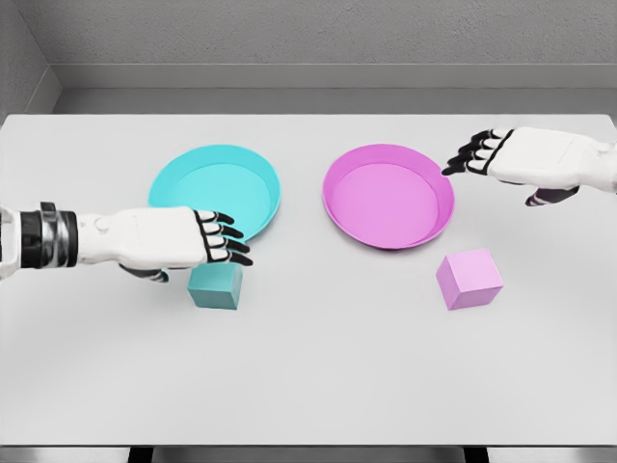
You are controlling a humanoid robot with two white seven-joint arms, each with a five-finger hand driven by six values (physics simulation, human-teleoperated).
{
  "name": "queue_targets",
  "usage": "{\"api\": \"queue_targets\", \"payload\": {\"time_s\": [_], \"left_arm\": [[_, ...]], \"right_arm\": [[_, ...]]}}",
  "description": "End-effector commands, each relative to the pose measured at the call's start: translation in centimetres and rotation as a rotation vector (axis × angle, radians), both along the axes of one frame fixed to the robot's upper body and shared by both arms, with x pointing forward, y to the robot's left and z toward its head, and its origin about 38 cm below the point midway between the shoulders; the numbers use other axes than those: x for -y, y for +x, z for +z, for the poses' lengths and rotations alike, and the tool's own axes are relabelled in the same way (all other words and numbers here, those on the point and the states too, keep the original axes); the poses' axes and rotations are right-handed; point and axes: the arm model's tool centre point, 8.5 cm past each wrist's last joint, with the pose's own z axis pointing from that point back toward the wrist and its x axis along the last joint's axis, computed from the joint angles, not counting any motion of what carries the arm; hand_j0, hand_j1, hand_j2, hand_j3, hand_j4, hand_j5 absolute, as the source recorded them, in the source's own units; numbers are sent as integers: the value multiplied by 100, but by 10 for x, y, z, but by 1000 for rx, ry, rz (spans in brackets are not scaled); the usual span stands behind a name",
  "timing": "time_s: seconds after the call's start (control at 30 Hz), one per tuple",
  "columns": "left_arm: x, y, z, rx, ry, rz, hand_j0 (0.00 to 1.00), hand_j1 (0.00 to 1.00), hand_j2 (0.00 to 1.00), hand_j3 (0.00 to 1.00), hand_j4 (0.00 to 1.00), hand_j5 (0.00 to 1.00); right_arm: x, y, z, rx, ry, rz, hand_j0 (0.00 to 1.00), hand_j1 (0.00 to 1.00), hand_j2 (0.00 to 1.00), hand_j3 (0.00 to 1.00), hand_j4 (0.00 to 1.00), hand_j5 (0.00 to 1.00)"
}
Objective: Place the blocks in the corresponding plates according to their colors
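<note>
the pale grey table (308, 386) fills the near part of the head view, its front stretch bare right up to the edge. nearest on it are the two blocks. the cyan block (214, 286) sits left of the middle, just in front of the cyan plate (174, 174), outside the rim and partly covered from above by the left hand (183, 239). the pink block (469, 279) sits to the right, a little turned on the table, just in front of the pink plate (337, 183) and off its front right rim, not touching it.

the left arm comes in from the left edge at mid height, with a dark banded wrist. its hand is flat, palm down, the dark fingers (229, 243) stretched out and slightly spread, pointing right. they reach over the front rim of the cyan plate and over the top of the cyan block, holding nothing; whether they touch the block cannot be told.

the right hand (525, 156) comes in from the right edge, further back, beside the far right rim of the pink plate. its fingers are extended and loosely spread toward the plate, holding nothing, well apart from the pink block.

the two plates lie side by side, near each other but apart, both with nothing in them. behind the table runs a grey wall (308, 39).
</note>
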Motion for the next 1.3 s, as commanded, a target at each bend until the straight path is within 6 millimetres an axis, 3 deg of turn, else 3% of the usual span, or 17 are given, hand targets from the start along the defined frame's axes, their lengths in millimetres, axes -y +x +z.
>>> {"api": "queue_targets", "payload": {"time_s": [0.0, 0.27, 0.73, 1.1, 1.2, 1.27], "left_arm": [[7, -1, -3, -12, -6, -12, 100, 100, 100, 100, 100, 100], [11, -2, -13, -11, 50, -23, 100, 100, 100, 100, 100, 100], [18, 3, -22, 49, 118, -33, 100, 100, 100, 100, 100, 100], [22, 3, -35, 41, 147, -42, 100, 100, 100, 100, 100, 100], [21, 3, -35, 40, 147, -41, 92, 92, 92, 92, 92, 92], [21, 2, -35, 40, 148, -41, 78, 78, 78, 78, 78, 78]], "right_arm": [[-15, -10, -19, -53, -44, 58, 100, 100, 100, 100, 100, 100], [-12, -26, -28, -98, -146, 99, 100, 100, 100, 100, 100, 100], [-27, -46, -30, -92, -234, 189, 100, 100, 100, 100, 100, 100], [-29, -52, -51, -138, -291, 215, 100, 100, 100, 100, 100, 100], [-29, -53, -52, -140, -295, 216, 100, 100, 100, 100, 100, 100], [-29, -54, -56, -149, -296, 221, 100, 100, 100, 100, 100, 100]]}}
